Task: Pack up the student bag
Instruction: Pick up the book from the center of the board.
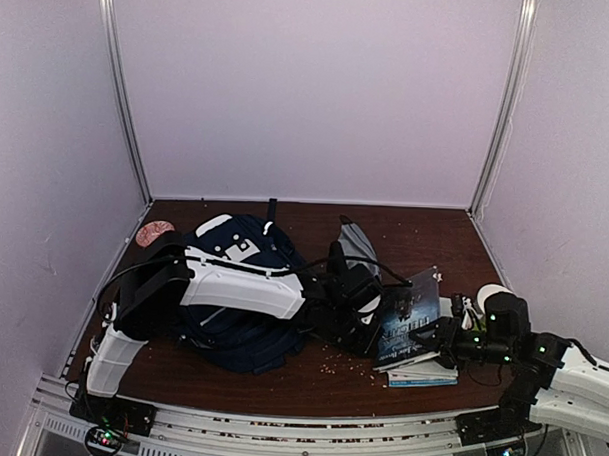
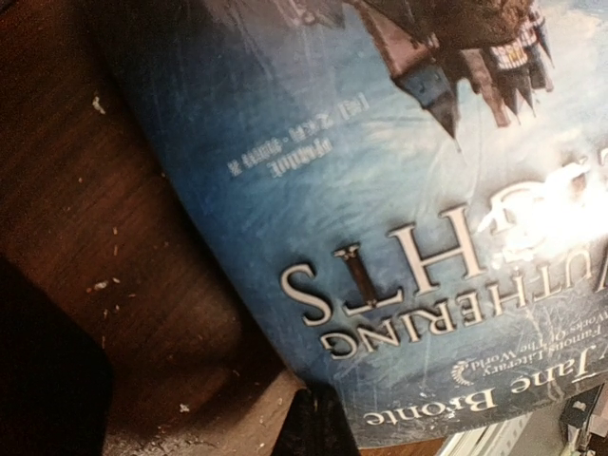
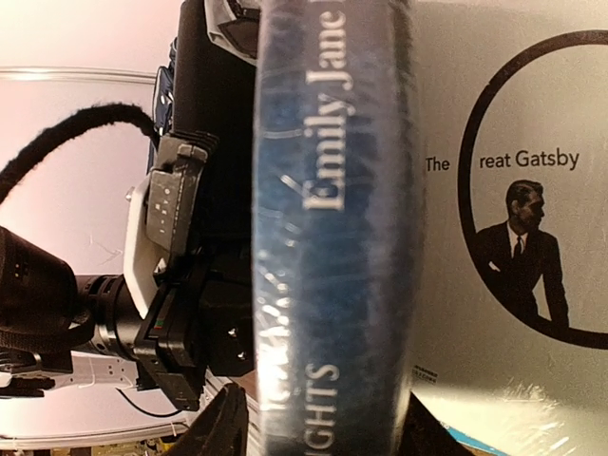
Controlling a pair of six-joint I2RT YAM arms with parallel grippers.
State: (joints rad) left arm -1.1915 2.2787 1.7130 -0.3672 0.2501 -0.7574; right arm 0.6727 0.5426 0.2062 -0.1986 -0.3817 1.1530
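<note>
The navy-blue fabric backpack [image 1: 243,338] has white trim stripes and white patches at its 12 o'clock end. The glossy blue paperback [image 2: 313,171] carries white serif lettering over pale cloudy streaks. The white paperback [image 3: 532,123] bears a black ring and a black-suited man. The dark brown wooden surface [image 1: 309,383] is flecked with pale crumbs.

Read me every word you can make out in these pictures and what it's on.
"UTHERING" and "HTS", cut off, on the glossy blue paperback book.
"Jane Brontë", same cover.
"Emily Jane" and "GHTS", on its spine.
"The" and "reat Gatsby", on the white book cover with a black circle and suited man.
"Famous Literary Works Of The World", in small print on the blue cover; the other small print there is too blurred to read.
</note>
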